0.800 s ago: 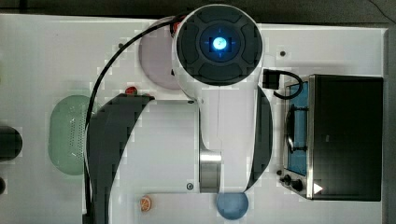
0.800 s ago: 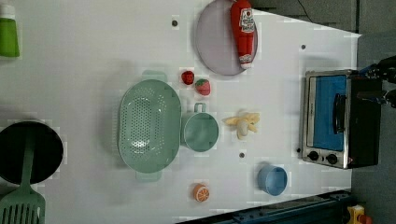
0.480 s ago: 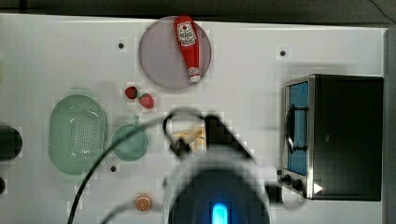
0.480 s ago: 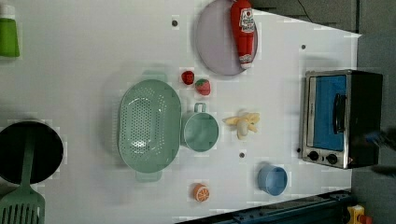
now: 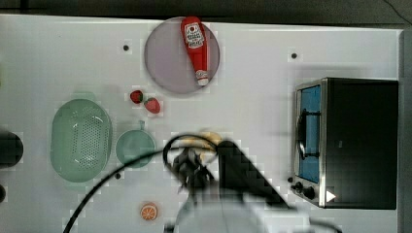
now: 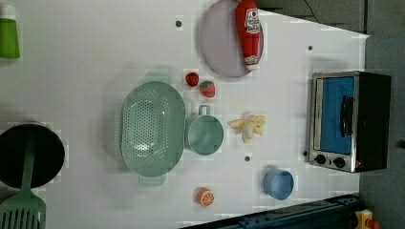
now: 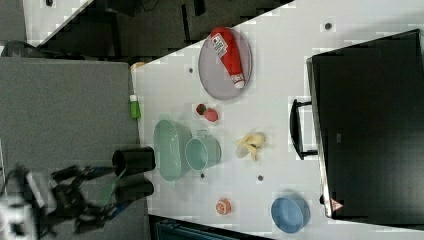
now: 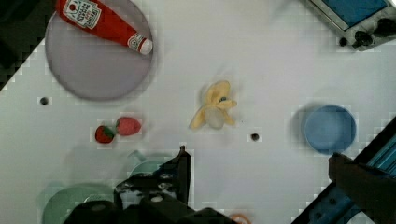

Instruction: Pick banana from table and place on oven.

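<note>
The banana (image 8: 215, 112) lies pale yellow on the white table (image 8: 261, 60), apart from everything else. It is also seen as the banana (image 6: 248, 126) between the teal cup and the oven (image 6: 348, 121), and the banana (image 5: 206, 141) is half covered by my arm (image 5: 233, 184) in the top view. The oven (image 5: 359, 143) stands at the top view's right with its black top bare and its door closed. My gripper (image 8: 258, 156) hovers high above the table, open, its two dark fingers far apart with nothing between them.
A ketchup bottle (image 5: 195, 46) lies on a lilac plate (image 5: 167, 63). Two strawberries (image 5: 145, 101), a teal cup (image 5: 134, 147) and a green colander (image 5: 81, 140) sit at the top view's left. An orange slice (image 5: 149, 211) and a blue bowl (image 6: 278, 184) lie near the front edge.
My arm has swung from the top view's upper middle down to its lower middle, uncovering the plate and ketchup bottle. The banana has stayed where it was.
</note>
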`<action>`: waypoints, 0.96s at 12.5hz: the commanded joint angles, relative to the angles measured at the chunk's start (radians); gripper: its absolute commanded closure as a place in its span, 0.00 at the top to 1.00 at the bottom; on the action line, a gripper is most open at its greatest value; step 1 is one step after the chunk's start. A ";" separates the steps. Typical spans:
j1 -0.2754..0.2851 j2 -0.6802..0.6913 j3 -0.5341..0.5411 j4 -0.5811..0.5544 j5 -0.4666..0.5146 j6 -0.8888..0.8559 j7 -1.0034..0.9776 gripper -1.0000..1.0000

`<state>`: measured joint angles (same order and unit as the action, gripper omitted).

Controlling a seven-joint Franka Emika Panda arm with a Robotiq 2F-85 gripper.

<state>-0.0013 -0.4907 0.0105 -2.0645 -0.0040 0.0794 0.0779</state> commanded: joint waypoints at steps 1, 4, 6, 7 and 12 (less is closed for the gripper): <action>-0.027 0.204 0.009 -0.067 -0.009 0.090 -0.024 1.00; -0.027 0.334 0.012 -0.102 -0.009 0.259 -0.024 1.00; -0.027 0.404 0.012 -0.144 -0.009 0.374 -0.024 1.00; -0.027 0.436 0.012 -0.172 -0.009 0.434 -0.024 1.00; -0.025 0.581 0.012 -0.317 -0.008 0.770 0.018 1.00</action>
<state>0.0000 0.0976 0.0198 -2.3809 -0.0168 0.7798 0.0899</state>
